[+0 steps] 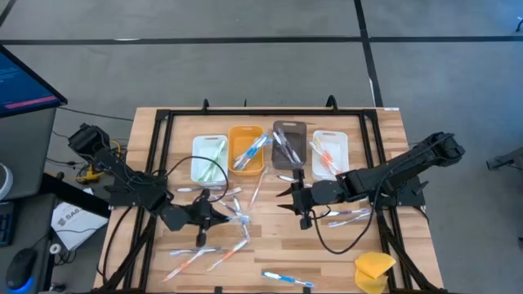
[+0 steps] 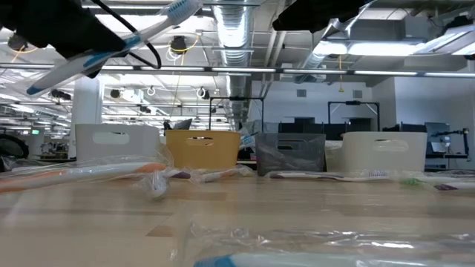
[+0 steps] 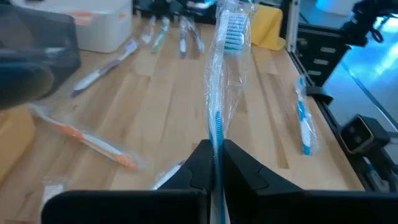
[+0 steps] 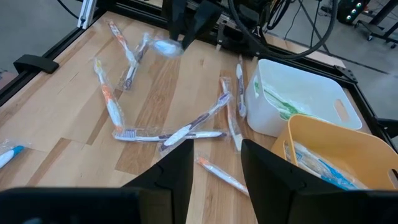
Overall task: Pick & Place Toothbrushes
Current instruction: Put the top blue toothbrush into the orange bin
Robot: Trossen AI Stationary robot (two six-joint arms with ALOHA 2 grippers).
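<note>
Left gripper (image 3: 214, 163) clamping wrapped blue toothbrush (image 3: 219, 93), apparently lifted

Two matte-black jointed arms, trailing looped black cables, end in the left gripper (image 1: 221, 214) and right gripper (image 1: 288, 198), both taper-fingered.

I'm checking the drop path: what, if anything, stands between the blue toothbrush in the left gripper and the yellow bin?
Nothing visible blocks it. The left gripper is shut on a wrapped blue toothbrush, held above the table. Between it and the yellow bin only loose toothbrushes lie flat on the wood, below the carried one. The right gripper hangs open off to the side.
</note>
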